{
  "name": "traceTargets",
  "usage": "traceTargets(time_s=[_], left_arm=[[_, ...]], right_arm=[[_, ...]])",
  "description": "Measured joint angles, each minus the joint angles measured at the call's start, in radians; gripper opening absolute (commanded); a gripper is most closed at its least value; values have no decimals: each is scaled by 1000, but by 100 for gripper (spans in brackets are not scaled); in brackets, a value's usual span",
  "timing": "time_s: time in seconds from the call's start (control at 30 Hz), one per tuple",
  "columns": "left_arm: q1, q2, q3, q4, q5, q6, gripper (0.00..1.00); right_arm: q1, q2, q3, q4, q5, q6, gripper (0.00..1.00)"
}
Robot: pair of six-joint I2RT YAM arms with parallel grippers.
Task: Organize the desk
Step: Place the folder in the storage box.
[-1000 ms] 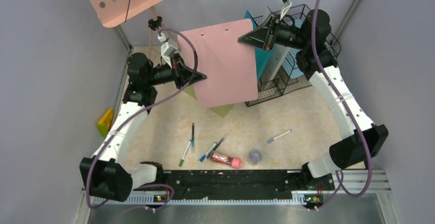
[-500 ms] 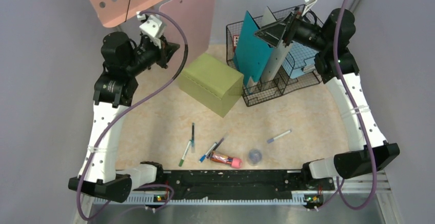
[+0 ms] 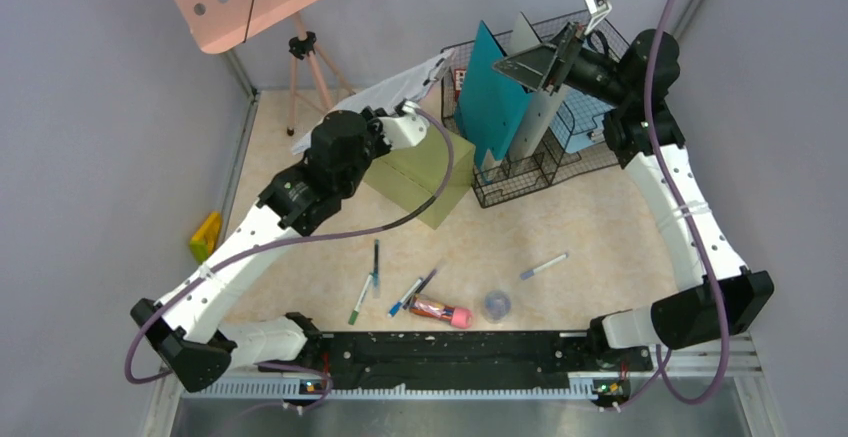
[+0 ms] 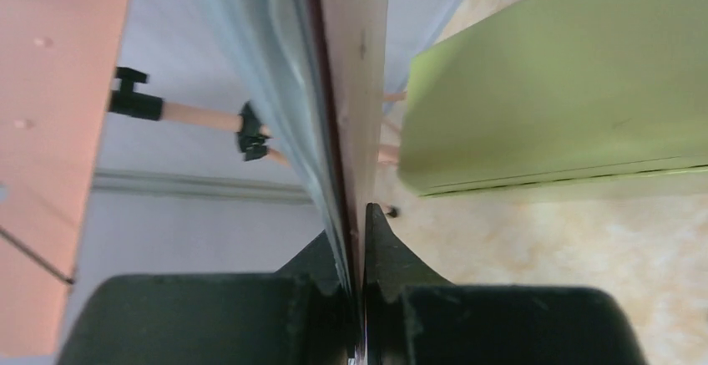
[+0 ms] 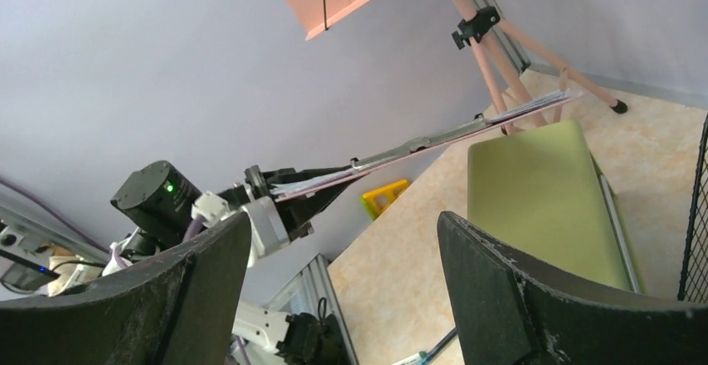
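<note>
Left claw (image 4: 355,230) clenched on pink clipboard (image 4: 355,48), held tilted above olive box (image 3: 425,172). Right claw (image 5: 342,227) released, jaws wide, by wire rack (image 3: 560,162). Surface (image 3: 600,227) lies below both arms, pens (image 3: 375,262) loose near front. Suggest: turn board upright, line up a free rack slot, seat it fully, then let go; watch the teal folder (image 3: 495,92) edge on approach.

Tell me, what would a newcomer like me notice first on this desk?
Probably the left gripper, shut on a pink clipboard with papers and holding it up in the air beside the olive-green box at the back. At the back right, the open right gripper hangs over a black wire basket holding a teal folder. Several pens lie scattered on the desk near the front.
</note>
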Motion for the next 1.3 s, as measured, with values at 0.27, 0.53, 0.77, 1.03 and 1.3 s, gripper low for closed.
traceTargets(time_s=[0.27, 0.53, 0.77, 1.03, 1.3], left_arm=[[-82, 5, -161, 283, -249, 300, 0], [-159, 47, -436, 802, -361, 658, 0], [-178, 80, -520, 1022, -367, 827, 0], [-188, 82, -583, 1214, -365, 938, 0], [-209, 112, -610, 1281, -360, 974, 0]], right_arm=[[2, 8, -161, 92, 12, 102, 81], [46, 90, -201, 111, 20, 135, 82], [90, 138, -204, 113, 35, 127, 82], [128, 201, -225, 133, 40, 128, 81], [145, 222, -225, 163, 33, 145, 73]])
